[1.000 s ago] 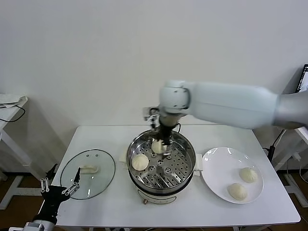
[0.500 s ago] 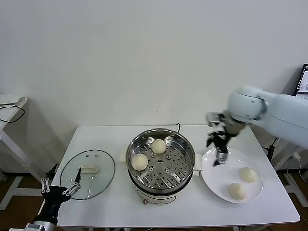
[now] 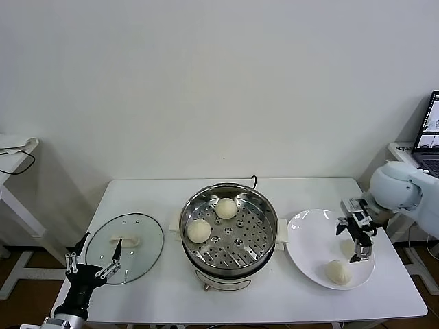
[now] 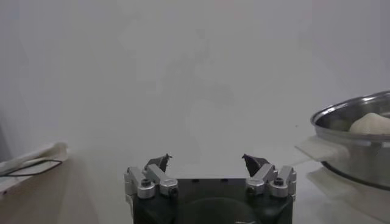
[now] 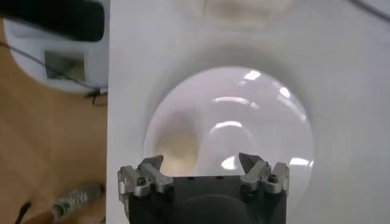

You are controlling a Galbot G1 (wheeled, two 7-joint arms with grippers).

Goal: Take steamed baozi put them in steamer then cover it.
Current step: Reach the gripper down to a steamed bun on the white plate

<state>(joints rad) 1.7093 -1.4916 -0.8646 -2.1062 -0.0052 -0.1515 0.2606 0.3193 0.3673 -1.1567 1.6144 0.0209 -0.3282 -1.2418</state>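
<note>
The steamer point(image 3: 264, 211) stands mid-table with two steamed baozi on its perforated tray, one at the back point(image 3: 226, 208) and one at the left point(image 3: 199, 230). Its rim point(image 4: 353, 115) and one baozi point(image 4: 370, 123) also show in the left wrist view. My right gripper point(image 3: 352, 241) hangs open and empty over the white plate point(image 3: 309, 240), with a third baozi point(image 3: 337, 271) just in front of it. That baozi point(image 5: 177, 143) appears blurred past the right gripper point(image 5: 201, 167). The cover point(image 3: 144, 257) lies flat at the left. My left gripper point(image 3: 100, 245) point(image 4: 207, 161) waits open beside it.
The plate point(image 5: 244, 115) sits near the table's right edge, with the floor and a white unit beyond. A laptop point(image 3: 429, 137) stands on a side table at far right. Another side table point(image 3: 14, 147) is at far left.
My right gripper has swung from over the steamer's back baozi rightward to above the plate, empty. The left gripper has barely moved.
</note>
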